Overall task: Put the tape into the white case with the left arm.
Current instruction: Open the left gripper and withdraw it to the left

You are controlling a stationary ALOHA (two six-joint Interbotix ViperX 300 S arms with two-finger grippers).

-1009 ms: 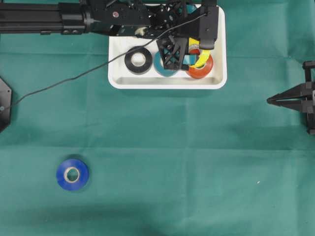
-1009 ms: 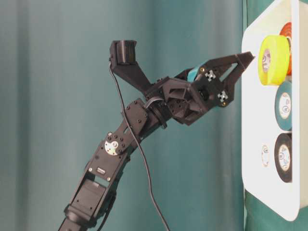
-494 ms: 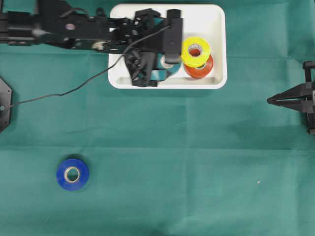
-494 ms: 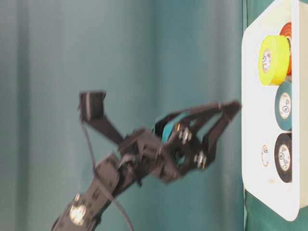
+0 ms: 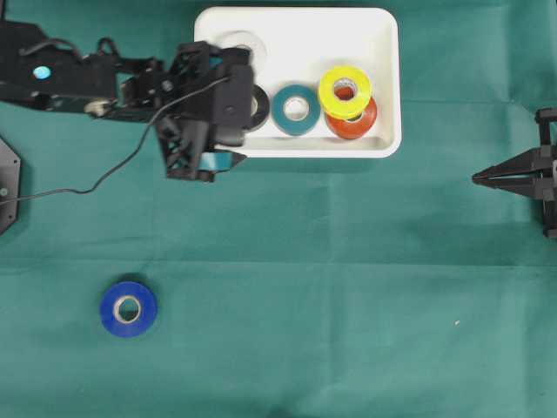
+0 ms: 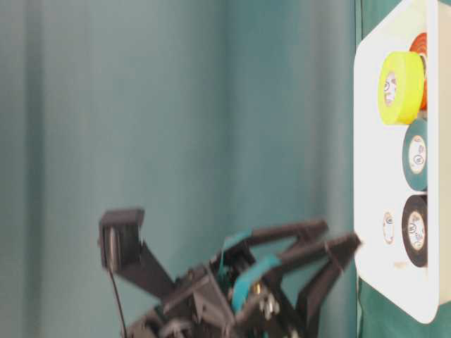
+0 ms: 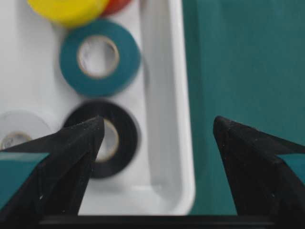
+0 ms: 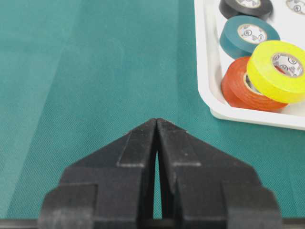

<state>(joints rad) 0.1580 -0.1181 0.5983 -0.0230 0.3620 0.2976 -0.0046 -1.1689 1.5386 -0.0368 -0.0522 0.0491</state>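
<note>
The white case (image 5: 296, 150) sits at the back centre and holds white (image 5: 239, 43), black (image 7: 125, 138), teal (image 5: 296, 109) and yellow (image 5: 345, 90) tape rolls; the yellow one rests on an orange roll (image 5: 357, 126). A blue tape roll (image 5: 128, 308) lies flat on the green cloth at the front left, far from both arms. My left gripper (image 5: 207, 157) hovers open and empty over the case's left front corner, its teal-banded fingers straddling the rim (image 7: 164, 71). My right gripper (image 8: 156, 121) is shut on nothing at the right edge.
Green cloth covers the whole table. A black cable (image 5: 113, 170) trails from the left arm across the cloth to a black base (image 5: 7, 183) at the left edge. Wide bare cloth lies between the case and the blue roll.
My left gripper has swung left and higher, from above the yellow and orange rolls to the case's left front corner, still open. The yellow roll stays on the orange one. The right arm is still.
</note>
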